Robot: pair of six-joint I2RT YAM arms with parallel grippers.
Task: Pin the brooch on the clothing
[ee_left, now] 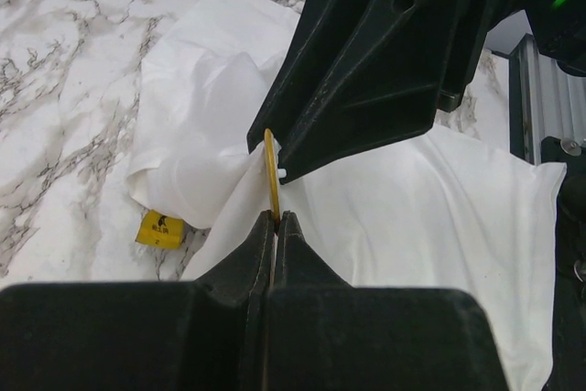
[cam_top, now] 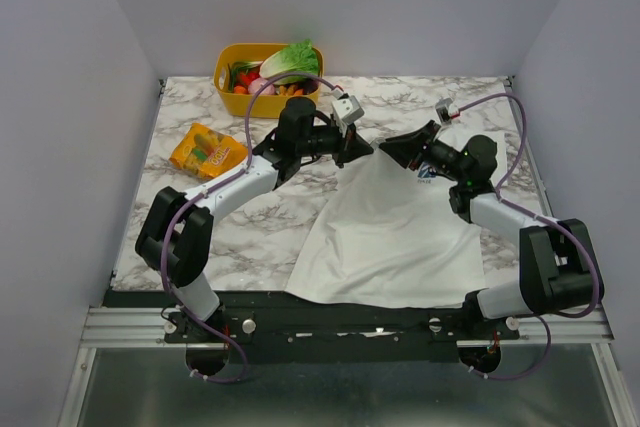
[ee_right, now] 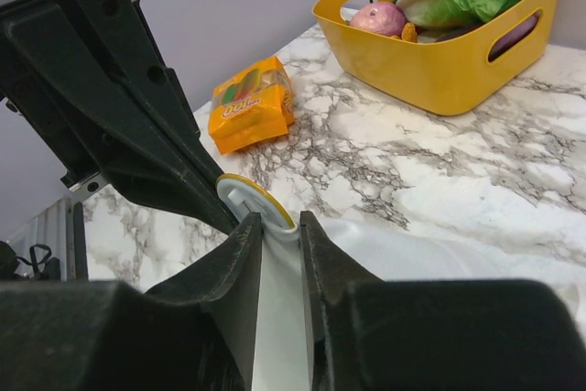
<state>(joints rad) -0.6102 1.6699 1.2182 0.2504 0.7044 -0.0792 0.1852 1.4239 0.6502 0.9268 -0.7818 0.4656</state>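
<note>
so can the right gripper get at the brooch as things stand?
Likely yes: the brooch sits at the right gripper's tips, nothing between. The left gripper pinches its lower edge with the clothing, leaving the upper edge exposed.

Two grippers are counted, the left gripper (cam_top: 362,150) and the right gripper (cam_top: 388,148); one brooch (ee_left: 271,176) is seen; one white T-shirt (cam_top: 390,237) with one yellow tag (ee_left: 159,229) is counted; one orange snack packet (cam_top: 207,150), one yellow basket (cam_top: 238,103) and one lettuce (cam_top: 292,59) are counted.
</note>
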